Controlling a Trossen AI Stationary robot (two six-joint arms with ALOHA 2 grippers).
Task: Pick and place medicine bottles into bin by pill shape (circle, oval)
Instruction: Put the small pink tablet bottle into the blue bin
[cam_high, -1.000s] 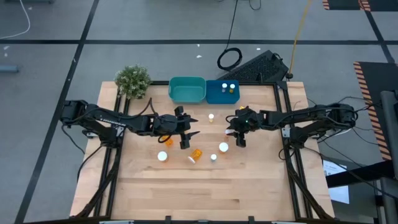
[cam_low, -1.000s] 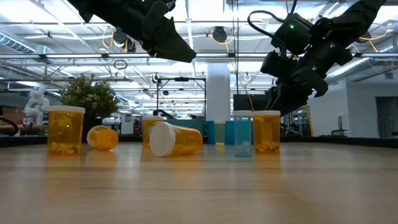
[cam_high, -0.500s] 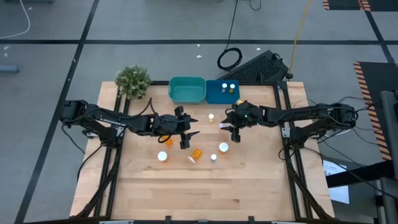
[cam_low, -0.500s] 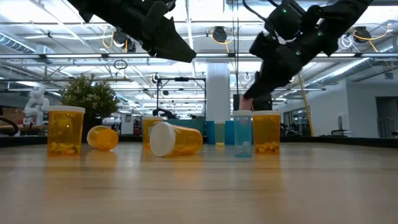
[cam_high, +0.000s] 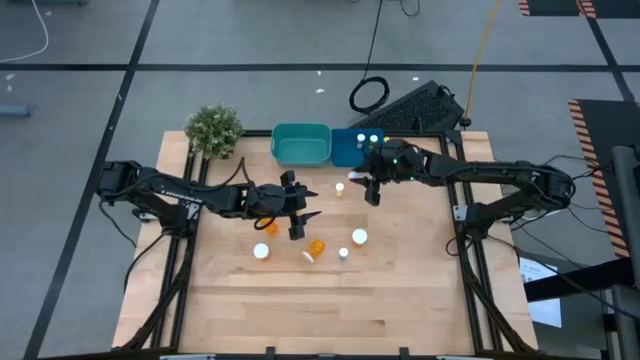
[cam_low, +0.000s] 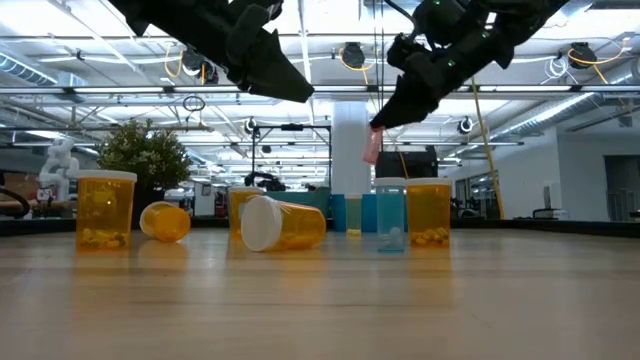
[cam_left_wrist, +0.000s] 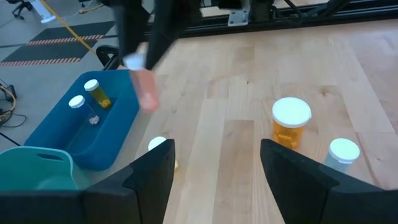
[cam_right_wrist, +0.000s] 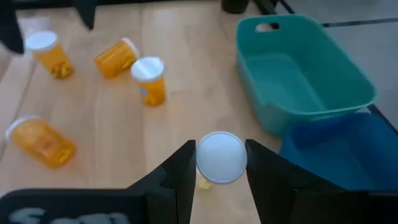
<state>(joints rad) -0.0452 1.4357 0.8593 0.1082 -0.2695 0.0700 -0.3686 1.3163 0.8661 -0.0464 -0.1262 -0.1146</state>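
The right jaws pinch a white-capped medicine bottle, held in the air just beside the blue bin, which holds two bottles. The left jaws hang spread above the counter near the fallen bottles.

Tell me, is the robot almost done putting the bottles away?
Not yet. Two small white-capped medicine bottles already lie in the blue plastic bin. The right gripper holds one more bottle above the table near that bin. The teal plastic bin looks empty, and about six bottles wait on the wooden table.
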